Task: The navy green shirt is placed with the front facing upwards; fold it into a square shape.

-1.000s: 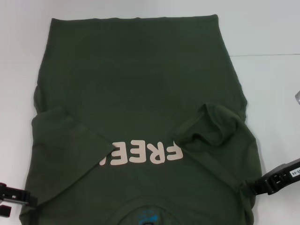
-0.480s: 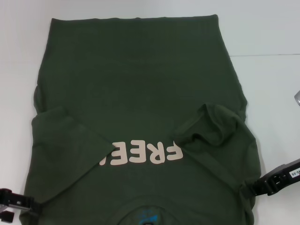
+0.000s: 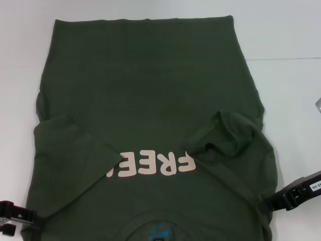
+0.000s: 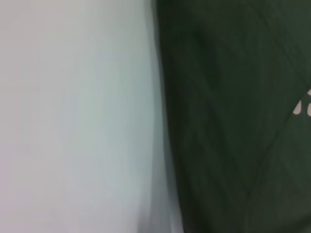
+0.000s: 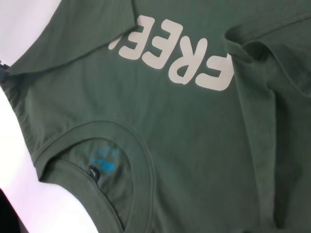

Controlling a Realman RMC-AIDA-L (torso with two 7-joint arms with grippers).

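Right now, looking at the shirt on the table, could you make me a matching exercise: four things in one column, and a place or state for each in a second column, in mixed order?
Things:
1. left sleeve
2. right sleeve
3. collar
4. right gripper

States:
A. folded in, bunched, touching the F of the print
B. at the navy green shirt's near right corner
C. folded in flat, covering the print's end
D. at the near edge, blue label inside

Pairs: 1-C, 2-A, 3-D, 4-B

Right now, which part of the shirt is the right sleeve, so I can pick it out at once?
Start from the navy green shirt spread on the white table. Follow the pale FREE lettering toward the robot's right: the right sleeve is folded over there, rumpled and ridged, while the left sleeve lies flat.
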